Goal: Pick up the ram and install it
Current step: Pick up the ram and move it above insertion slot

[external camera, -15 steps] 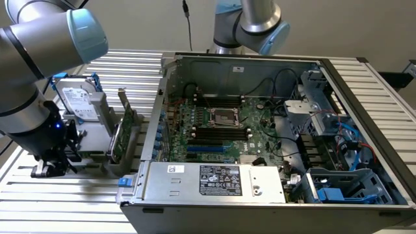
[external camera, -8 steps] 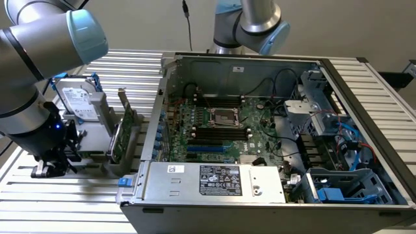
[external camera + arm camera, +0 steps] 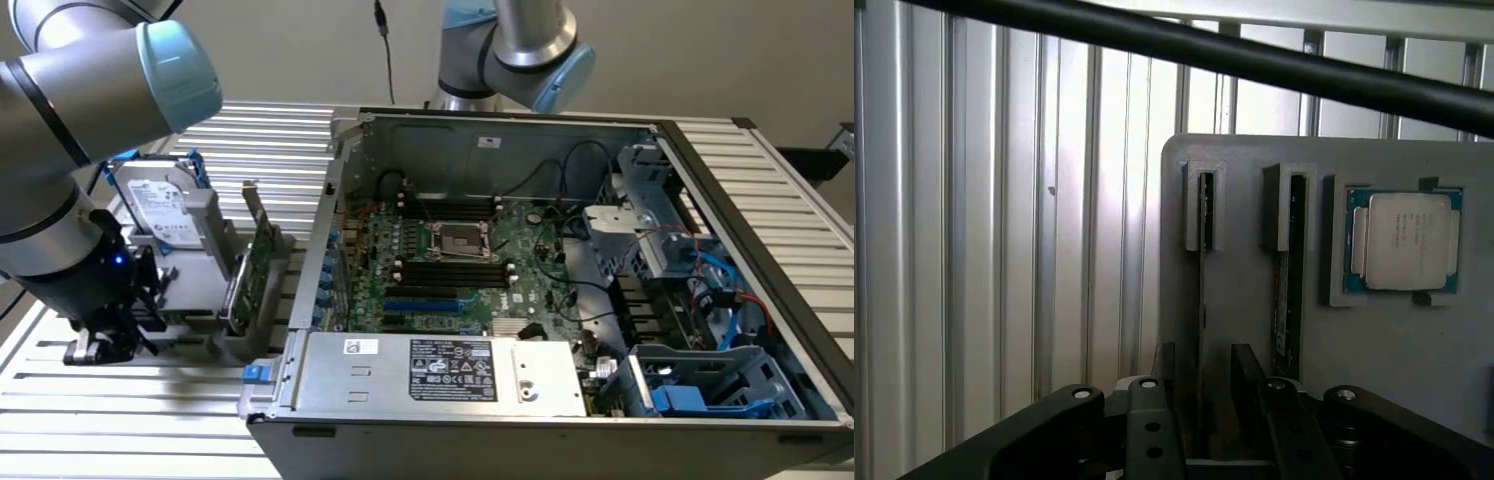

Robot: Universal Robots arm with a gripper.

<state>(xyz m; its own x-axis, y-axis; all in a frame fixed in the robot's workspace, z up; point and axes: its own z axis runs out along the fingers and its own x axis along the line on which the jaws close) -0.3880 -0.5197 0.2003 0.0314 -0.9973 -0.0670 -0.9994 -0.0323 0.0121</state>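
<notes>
A robotics lab bench for computer assembly: silver robot arms with pale blue joint caps (image 3: 80, 110) stand at the exterior view's upper left and top centre, over a ribbed aluminium worktable (image 3: 120, 420). An open grey metal computer case (image 3: 534, 145) with its green motherboard (image 3: 454, 270) bared sits mid-frame, and a grey moulded parts holder (image 3: 1414, 350) carries a square silver processor chip (image 3: 1406, 240).
</notes>
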